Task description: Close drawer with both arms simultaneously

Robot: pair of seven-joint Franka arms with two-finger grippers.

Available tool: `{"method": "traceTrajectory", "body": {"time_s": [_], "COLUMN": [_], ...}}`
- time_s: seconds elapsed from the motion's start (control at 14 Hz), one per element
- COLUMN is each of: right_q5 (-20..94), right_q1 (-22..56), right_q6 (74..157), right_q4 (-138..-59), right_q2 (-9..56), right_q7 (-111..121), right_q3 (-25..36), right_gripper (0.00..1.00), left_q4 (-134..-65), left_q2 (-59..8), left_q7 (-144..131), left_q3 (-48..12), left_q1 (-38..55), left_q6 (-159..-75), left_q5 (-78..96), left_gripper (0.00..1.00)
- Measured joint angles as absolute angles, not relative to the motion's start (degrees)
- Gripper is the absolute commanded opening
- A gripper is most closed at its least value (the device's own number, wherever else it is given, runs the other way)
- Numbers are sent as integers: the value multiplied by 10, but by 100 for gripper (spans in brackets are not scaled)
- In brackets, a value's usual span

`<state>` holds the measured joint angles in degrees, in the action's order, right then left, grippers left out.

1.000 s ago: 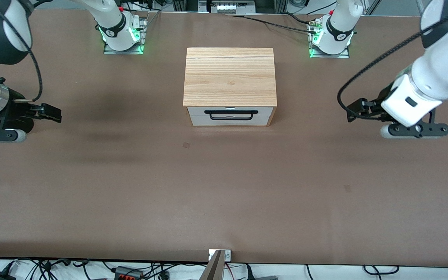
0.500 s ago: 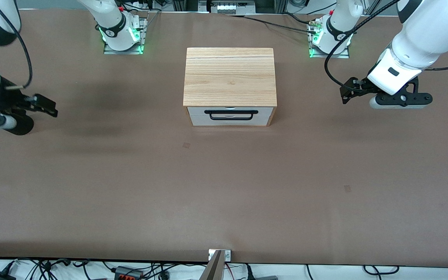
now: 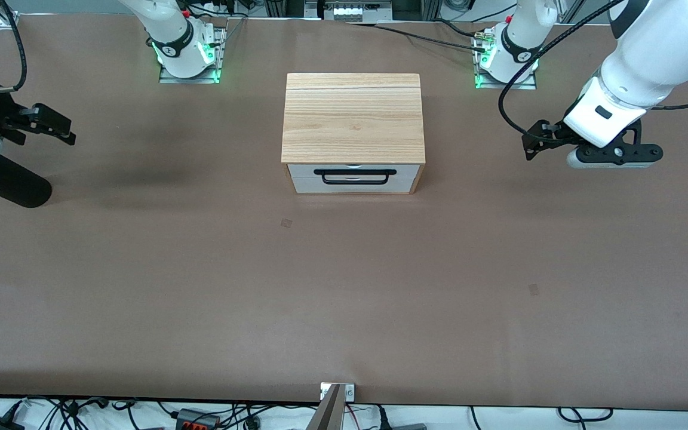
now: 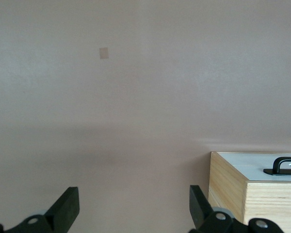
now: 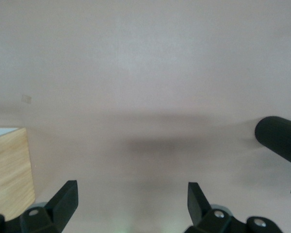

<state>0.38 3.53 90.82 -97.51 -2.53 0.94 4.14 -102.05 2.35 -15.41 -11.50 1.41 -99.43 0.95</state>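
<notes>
The oak-topped box (image 3: 353, 116) stands mid-table near the robots' bases. Its drawer (image 3: 374, 185) has a white front with a black wire handle (image 3: 355, 177) and sits flush in the box's face, toward the front camera. My left gripper (image 3: 530, 145) is open and empty, over bare table toward the left arm's end, well apart from the box. The left wrist view shows its open gripper (image 4: 134, 201), the box corner (image 4: 233, 189) and the handle's end (image 4: 283, 165). My right gripper (image 3: 56, 126) is open and empty toward the right arm's end; the right wrist view shows it (image 5: 132, 196) and a box edge (image 5: 7, 170).
The brown table (image 3: 344, 286) spreads wide in front of the drawer. A black rounded object (image 3: 12, 188) lies at the table's edge by the right gripper and shows in the right wrist view (image 5: 279, 138). Both arm bases (image 3: 186, 51) stand at the table's edge beside the box.
Both grippers have drawn back from the drawer's line toward the bases' edge of the table, the right one still moving over the last half second. The drawer has not moved.
</notes>
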Motion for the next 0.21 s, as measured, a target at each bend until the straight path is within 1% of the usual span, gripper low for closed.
{"method": "traceTrajectory", "body": {"time_s": [0.21], "right_q5": [3], "right_q1": [35], "right_q6": [905], "right_q4": [-978], "right_q2": [-23], "right_q7": [9], "right_q3": [41], "right_gripper": [100], "left_q4": [-1021], "left_q2": [24], "left_q7": [-154], "left_q3": [-115], "left_q1": [14], "left_q6": [-994], "left_q5": [9], "left_gripper": [100]}}
